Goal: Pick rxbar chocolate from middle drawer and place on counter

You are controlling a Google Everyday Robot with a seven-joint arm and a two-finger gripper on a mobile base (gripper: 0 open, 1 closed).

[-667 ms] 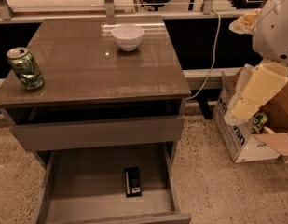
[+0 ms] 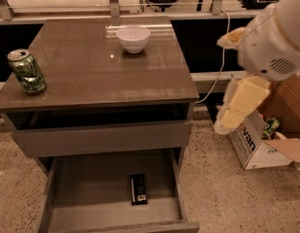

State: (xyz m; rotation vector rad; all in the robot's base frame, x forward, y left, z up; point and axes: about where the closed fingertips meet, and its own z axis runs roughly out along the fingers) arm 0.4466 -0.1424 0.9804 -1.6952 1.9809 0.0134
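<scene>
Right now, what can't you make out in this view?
Camera view:
- claw, hanging right of the counter: its arm is cut off by the right edge.
- rxbar chocolate in the middle drawer: label print too small to read.
- middle drawer's front lip: partly cut off by the bottom edge.
- gap under the counter: too dark, overhung by the slab.

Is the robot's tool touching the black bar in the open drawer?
Apart. The camera view shows the tool hanging right of the cabinet, well above the rxbar chocolate lying in the middle drawer.
</scene>
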